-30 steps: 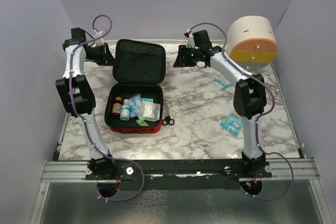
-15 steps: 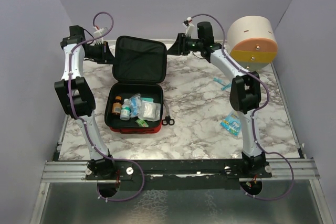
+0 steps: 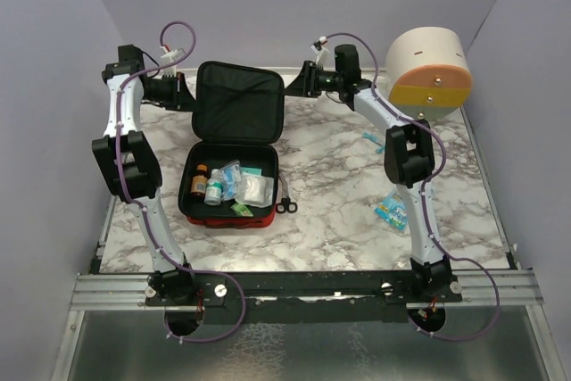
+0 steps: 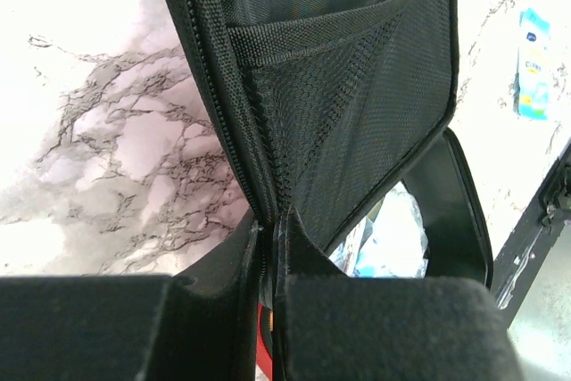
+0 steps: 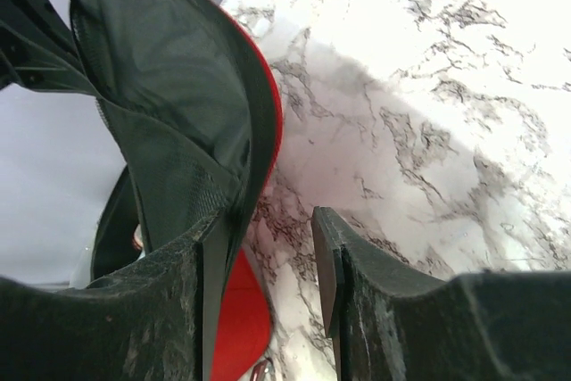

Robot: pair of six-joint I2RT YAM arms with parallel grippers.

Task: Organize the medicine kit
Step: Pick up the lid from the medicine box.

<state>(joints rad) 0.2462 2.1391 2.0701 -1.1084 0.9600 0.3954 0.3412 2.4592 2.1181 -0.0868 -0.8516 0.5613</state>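
Observation:
The medicine kit (image 3: pixel 227 219) lies open at mid-left, red outside and black inside, its lid (image 3: pixel 239 104) standing up at the back. Small bottles (image 3: pixel 205 185) and clear packets (image 3: pixel 250 186) fill the base. My left gripper (image 3: pixel 188 95) is shut on the lid's left zippered edge (image 4: pixel 241 122), with the mesh pocket (image 4: pixel 357 86) beyond it. My right gripper (image 3: pixel 291 89) is open at the lid's right edge. In the right wrist view the lid (image 5: pixel 169 86) lies against my left finger, and marble shows across the rest of the gap of my right gripper (image 5: pixel 268 243).
Black scissors (image 3: pixel 285 205) lie by the kit's right front corner. A round cream, orange and yellow container (image 3: pixel 428 64) stands at the back right. A blue packet (image 3: pixel 393 209) and a small blue item (image 3: pixel 379 140) lie on the marble table (image 3: pixel 339 185) to the right.
My right gripper has swung left and up to the lid's right edge. The left gripper and the lid have moved up slightly.

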